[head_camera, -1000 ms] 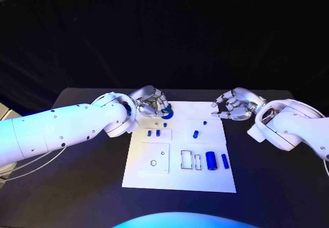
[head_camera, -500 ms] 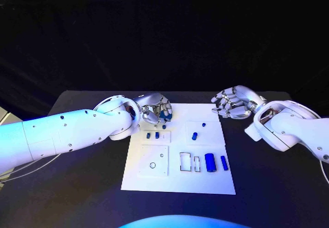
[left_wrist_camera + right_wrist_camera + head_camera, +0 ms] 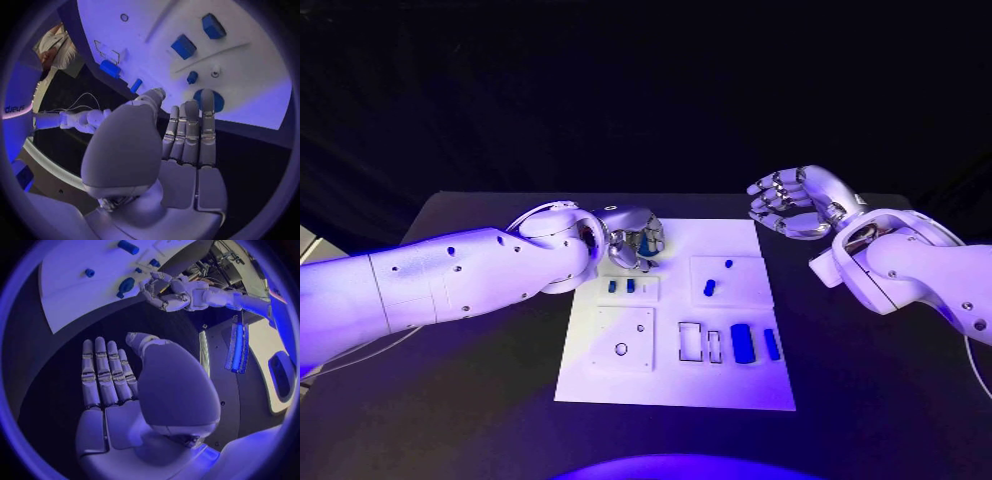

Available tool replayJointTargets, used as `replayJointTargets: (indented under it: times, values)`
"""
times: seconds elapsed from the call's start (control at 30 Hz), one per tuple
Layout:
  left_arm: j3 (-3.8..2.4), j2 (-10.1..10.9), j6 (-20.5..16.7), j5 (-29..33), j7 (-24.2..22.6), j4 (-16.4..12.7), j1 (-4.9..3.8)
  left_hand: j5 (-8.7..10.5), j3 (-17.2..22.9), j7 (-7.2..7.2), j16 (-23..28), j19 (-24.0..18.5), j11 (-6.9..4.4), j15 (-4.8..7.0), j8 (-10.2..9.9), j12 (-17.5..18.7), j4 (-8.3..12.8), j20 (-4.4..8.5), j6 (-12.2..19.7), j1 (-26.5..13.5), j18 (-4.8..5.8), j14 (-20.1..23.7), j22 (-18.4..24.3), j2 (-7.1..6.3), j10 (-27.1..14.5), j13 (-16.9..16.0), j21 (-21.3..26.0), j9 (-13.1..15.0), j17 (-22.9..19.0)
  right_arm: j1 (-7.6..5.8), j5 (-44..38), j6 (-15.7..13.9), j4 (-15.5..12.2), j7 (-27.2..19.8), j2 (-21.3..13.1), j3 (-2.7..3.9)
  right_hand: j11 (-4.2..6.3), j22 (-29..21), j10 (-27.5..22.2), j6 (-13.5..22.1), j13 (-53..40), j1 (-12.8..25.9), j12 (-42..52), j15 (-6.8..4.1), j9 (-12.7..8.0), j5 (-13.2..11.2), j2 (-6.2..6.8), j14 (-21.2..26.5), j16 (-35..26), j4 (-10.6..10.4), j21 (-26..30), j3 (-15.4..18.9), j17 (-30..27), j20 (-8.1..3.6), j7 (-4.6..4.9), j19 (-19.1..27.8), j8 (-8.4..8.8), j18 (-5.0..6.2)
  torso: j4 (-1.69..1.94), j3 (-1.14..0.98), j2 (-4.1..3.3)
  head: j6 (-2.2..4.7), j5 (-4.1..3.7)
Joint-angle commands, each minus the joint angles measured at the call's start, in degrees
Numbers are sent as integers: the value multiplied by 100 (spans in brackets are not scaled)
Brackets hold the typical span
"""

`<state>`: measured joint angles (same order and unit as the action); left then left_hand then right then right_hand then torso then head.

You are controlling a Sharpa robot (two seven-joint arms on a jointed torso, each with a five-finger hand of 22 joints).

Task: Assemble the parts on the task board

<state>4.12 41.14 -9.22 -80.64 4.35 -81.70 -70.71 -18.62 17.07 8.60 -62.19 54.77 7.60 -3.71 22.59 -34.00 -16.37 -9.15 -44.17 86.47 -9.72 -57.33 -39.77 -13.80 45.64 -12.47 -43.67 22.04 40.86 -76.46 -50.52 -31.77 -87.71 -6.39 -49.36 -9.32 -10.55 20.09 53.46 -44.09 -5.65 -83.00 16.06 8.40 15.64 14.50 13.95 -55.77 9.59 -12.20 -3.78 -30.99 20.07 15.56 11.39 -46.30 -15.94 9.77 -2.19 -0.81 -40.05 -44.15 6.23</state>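
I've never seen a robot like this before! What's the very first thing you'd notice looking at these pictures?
The two big white arms stand out first: the left hand sits at the far left corner of the white task board in the middle of the black table, and the right hand hangs in the air past the board's far right corner, holding nothing. Next you'd spot the small blue parts dotted on the board.

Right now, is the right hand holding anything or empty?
Empty: the right hand hovers beside the task board, fingers extended with nothing between them.

head: high, looking down | wrists: close behind hands | shared: task board (image 3: 678, 320)
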Motion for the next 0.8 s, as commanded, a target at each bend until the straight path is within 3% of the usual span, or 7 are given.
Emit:
replayJointTargets:
  times: [0.03,0.23,0.8]
  values:
    - [-2,-46,238,-299,266,39,2,6,4,-11,-47,-44,-3,1,-32,39,12,-3,-37,95,-67,30,-33,49,-8,29,-68,-26,-30,3,293,-202,22,-458,12,-1,-44,-219,11,-27,158,112,-124,59,-48,6,-21,4,-114,91,29,9,-131,32,288,88,92,74,2,2,0,-3,-5]
    - [2,-86,395,-389,383,83,2,8,16,6,-82,-40,-10,7,-42,38,3,-1,-66,108,-71,6,-69,58,49,53,-109,-52,-52,3,344,-259,46,-488,17,-2,-122,-484,-126,85,205,139,-269,125,-122,33,-47,98,-276,215,26,28,-314,69,364,111,254,66,3,0,3,-8,-14]
    - [45,-183,688,-450,562,200,5,3,48,24,-295,-30,-51,39,-99,10,-6,19,-186,112,-75,-89,-215,45,238,106,-277,-149,-86,3,455,-315,69,-608,29,-5,-120,-634,-149,22,205,164,-344,123,-140,117,-78,89,-363,299,2,40,-432,59,357,-61,284,72,6,4,3,-40,3]
